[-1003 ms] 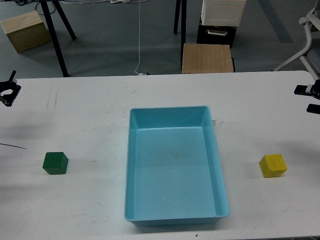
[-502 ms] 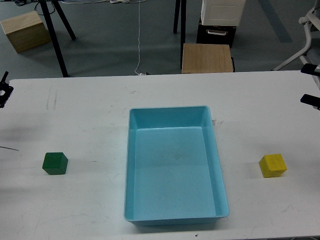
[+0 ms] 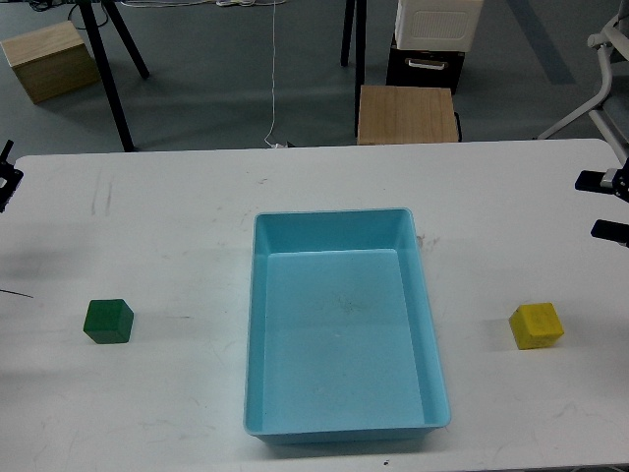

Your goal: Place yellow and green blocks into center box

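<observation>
The right gripper [image 3: 601,206], fingers spread, has risen slightly, high up and to the right of the yellow block [image 3: 537,325], while the left gripper [image 3: 6,179], state unclear, stays well above the green block [image 3: 108,321]; the box [image 3: 334,222] remains empty.

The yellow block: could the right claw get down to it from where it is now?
Probably yes. The yellow block sits alone on the table, nothing between it and the open right claw hanging above.

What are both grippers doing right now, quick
Left gripper: barely in view, cannot be told.
Right gripper: open, holding nothing.
</observation>
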